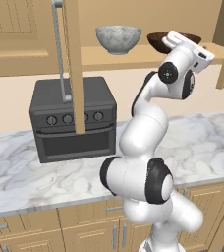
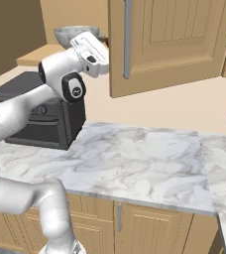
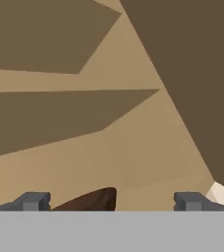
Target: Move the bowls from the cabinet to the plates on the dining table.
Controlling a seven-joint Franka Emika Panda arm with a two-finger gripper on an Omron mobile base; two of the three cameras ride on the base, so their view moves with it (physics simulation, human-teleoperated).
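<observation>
Watch the approach: you're coming in over the wooden bowl on the cabinet shelf, beside the stone bowl, so a low tip could knock its rim and shove it back; tool is spread wide, holding and touching nothing.

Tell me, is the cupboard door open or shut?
Open. The cupboard door sticks out edge-on over the oven, and the grey bowl and brown bowl sit in plain sight on the shelf.

Soft, even rendered light, no glare; mild blur, dark shading inside cabinet.
</observation>
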